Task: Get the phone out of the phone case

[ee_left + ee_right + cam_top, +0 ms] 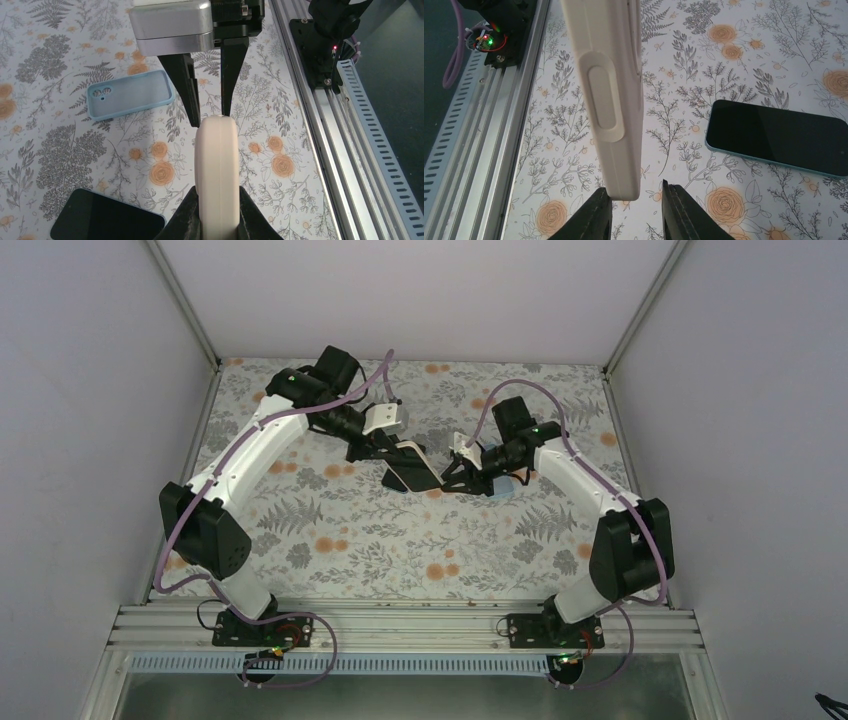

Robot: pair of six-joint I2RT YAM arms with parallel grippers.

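My left gripper [216, 200] is shut on a cream phone case [216, 165] and holds it edge-up above the table. A black face shows within its rim from above, so a phone is inside. My right gripper [635, 192] is open, and its fingers [596, 210] straddle the other end of the cream case [611, 95], near it but not clamped. From above, both grippers meet at the table's middle: left gripper [395, 447], right gripper [455, 462]. A bare black phone [779, 134] with a teal rim lies flat on the table beside the held case.
An empty light-blue phone case [131, 94] lies face-up on the flowered cloth, under the right arm [505, 490]. The black phone also shows at the left wrist view's bottom left [105, 219]. An aluminium rail [400, 625] runs along the near table edge.
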